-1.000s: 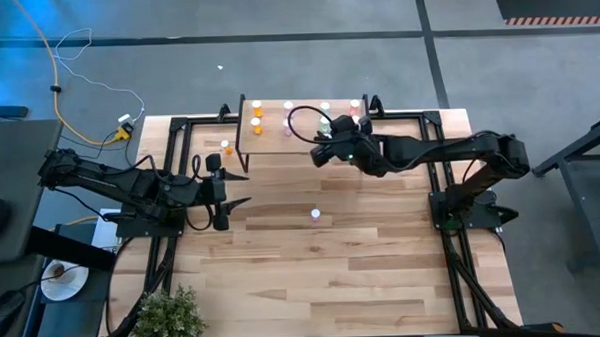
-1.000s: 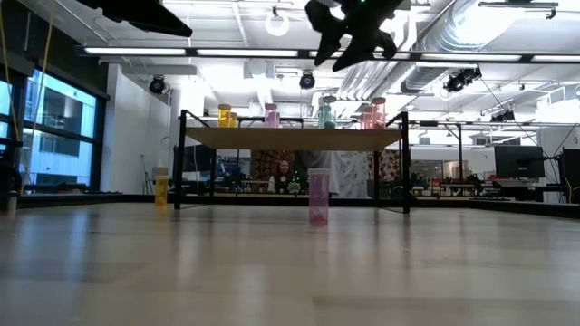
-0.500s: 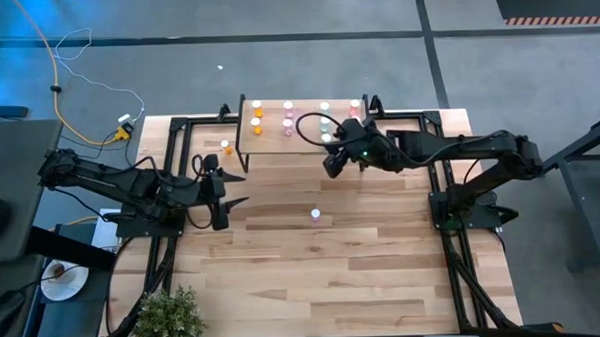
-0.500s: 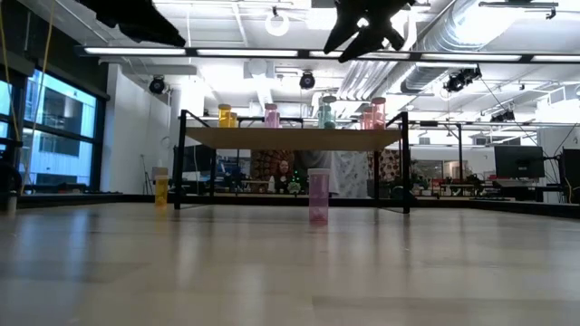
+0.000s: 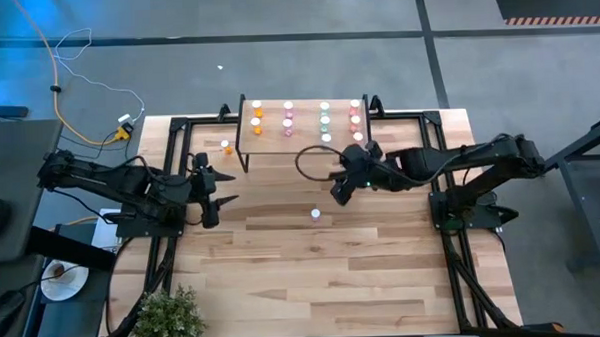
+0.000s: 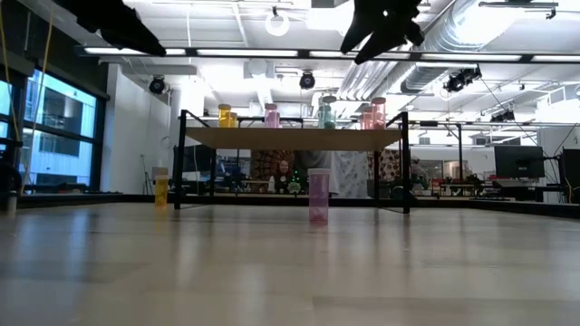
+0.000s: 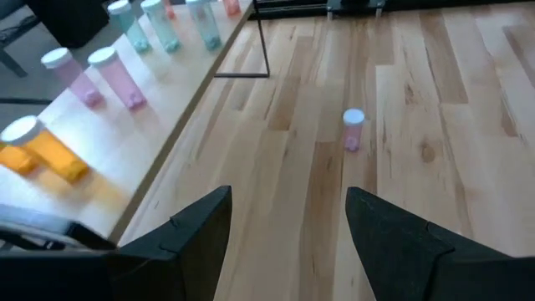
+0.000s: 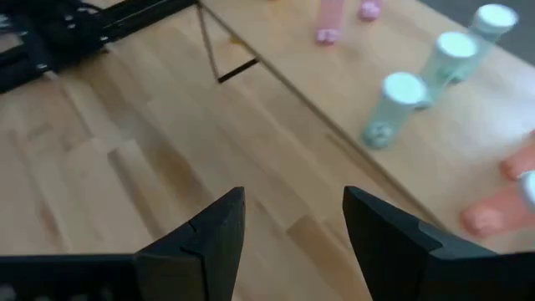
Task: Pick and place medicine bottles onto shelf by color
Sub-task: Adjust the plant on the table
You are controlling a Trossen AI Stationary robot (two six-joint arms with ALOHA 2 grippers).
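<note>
At frame centre, your low view shows a pink bottle upright, white-capped; overhead gives only its cap. Right gripper and left gripper both spread, empty

This is a robotics lab in a big open industrial hall: bare ceiling ducts and strip lights overhead, a grey concrete floor with loose cables, monitors on benches at the back, and a black-framed wooden worktable carrying two robot arms.
</note>
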